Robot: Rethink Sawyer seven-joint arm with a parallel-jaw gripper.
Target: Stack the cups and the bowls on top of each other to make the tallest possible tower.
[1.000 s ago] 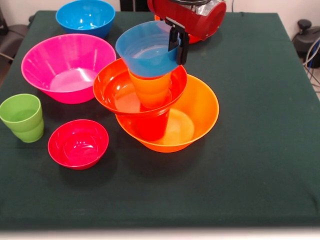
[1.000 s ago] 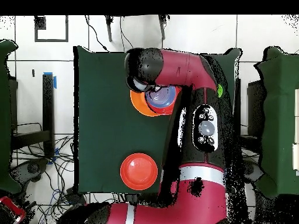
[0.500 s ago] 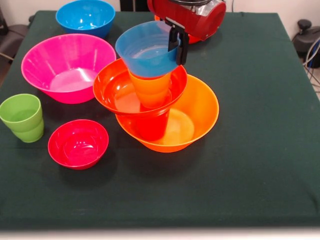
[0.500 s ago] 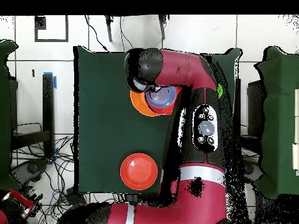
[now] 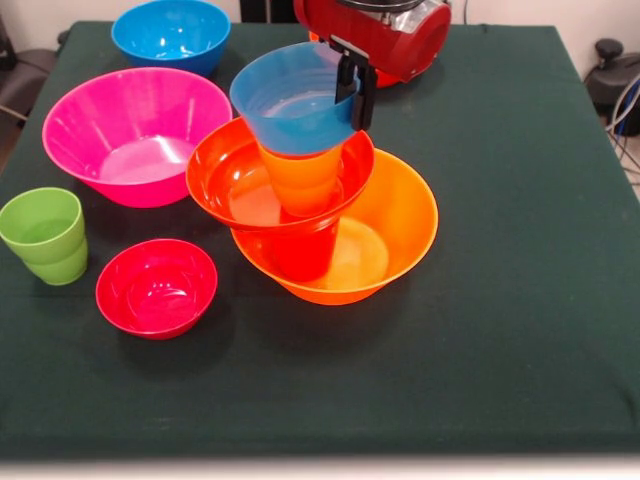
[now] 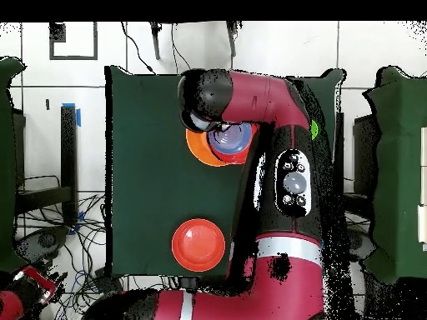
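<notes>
You are looking at a dark green table [image 5: 520, 300] with a half-built tower [image 5: 320, 215] near its middle. Its base is the wide orange bowl [image 5: 395, 235]. A red-orange cup [image 5: 300, 252] stands in that bowl, a red-orange bowl [image 5: 225, 180] rests on that cup, and an orange cup [image 5: 303, 180] stands in that bowl. On top sits a small blue bowl [image 5: 285, 100], tilted a little. The gripper [image 5: 356, 82] is closed on the blue bowl's rim, one black finger inside and one outside, so this bowl is not yet let go. From overhead the red arm [image 6: 267, 108] covers most of the tower, and only parts of the orange, red-orange and blue bowls show.

By my reading, five pieces are stacked and five remain loose: the pink bowl [image 5: 135, 135], a second blue bowl [image 5: 170, 35], a second red-orange bowl, the crimson bowl [image 5: 155, 288] and the green cup [image 5: 45, 235], all standing apart on the table beside the tower.
</notes>
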